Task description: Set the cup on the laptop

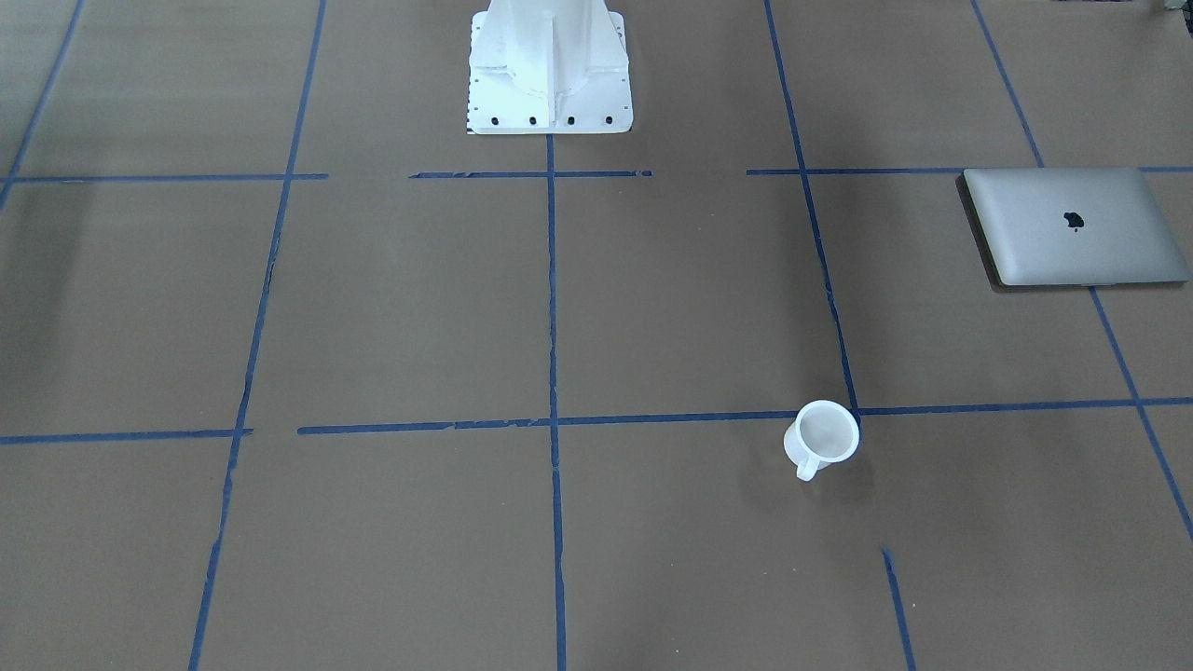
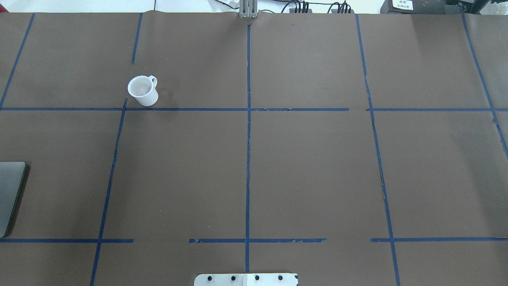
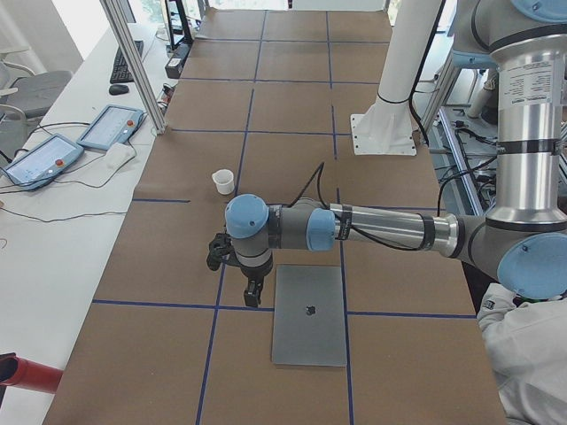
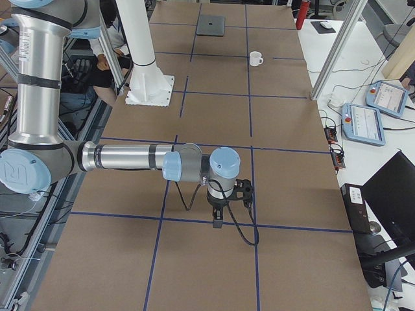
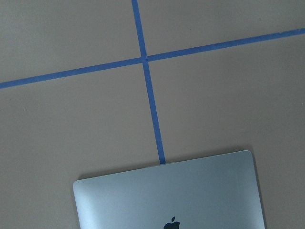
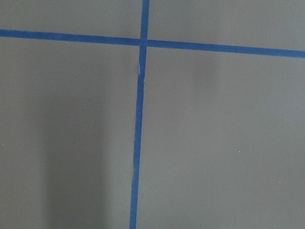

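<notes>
White cup (image 1: pixel 822 436) upright on the counter (image 1: pixel 419 308), well apart from the closed laptop (image 1: pixel 1072 228), left pincer (image 3: pixel 252 292) near the laptop's corner, right pincer (image 4: pixel 218 217) far off — whether either is spread or pressed together, cannot tell

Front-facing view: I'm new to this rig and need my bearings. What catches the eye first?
The small white cup stands upright on the brown table, beside a crossing of blue tape lines. The closed silver laptop lies flat apart from it, at the view's right edge. The white robot base sits at the top centre.
</notes>
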